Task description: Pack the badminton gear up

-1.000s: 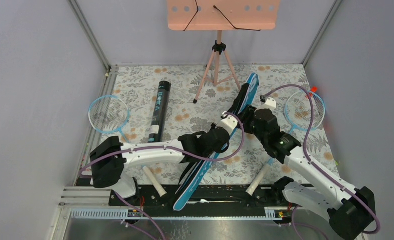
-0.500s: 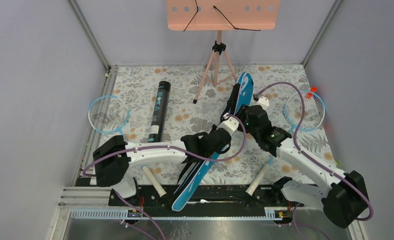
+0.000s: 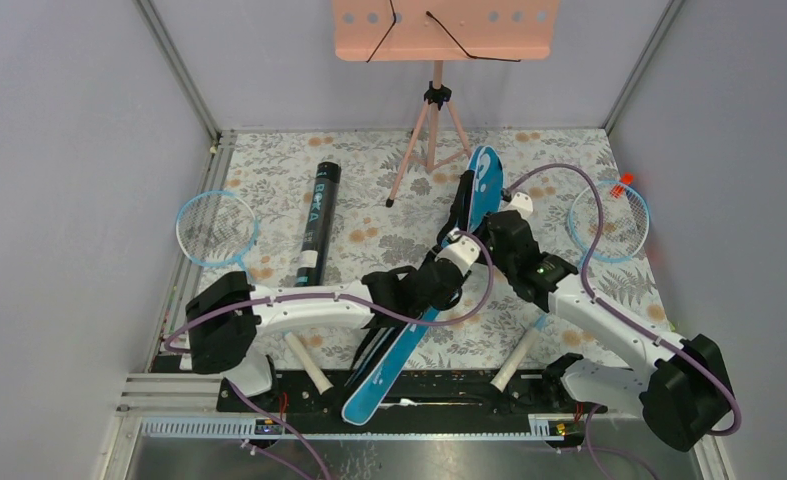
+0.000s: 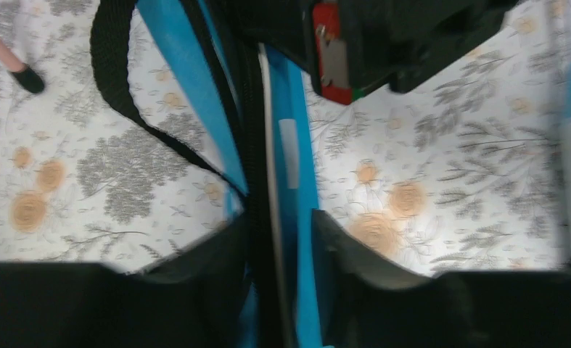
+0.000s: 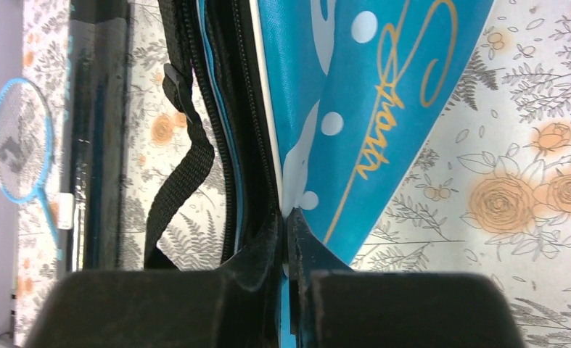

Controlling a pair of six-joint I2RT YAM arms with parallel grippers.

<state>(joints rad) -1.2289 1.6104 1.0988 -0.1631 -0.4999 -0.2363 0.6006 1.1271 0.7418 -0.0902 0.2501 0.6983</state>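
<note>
Plainly, the blue bag (image 3: 387,362) shows white dots, gold lettering, black zipper.

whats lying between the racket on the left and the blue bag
The black tube lies there on the floral cloth, apart from both the left racket and the blue bag. The top view shows it.

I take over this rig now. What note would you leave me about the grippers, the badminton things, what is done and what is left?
Right gripper: shut on the edge of the blue bag.
Left gripper: astride the same edge, grip unclear.
Left racket, right racket, black tube: on the table, outside the bag. No shuttlecocks visible.
Done: nothing visibly packed.
To do: rackets and tube into the bag.
</note>
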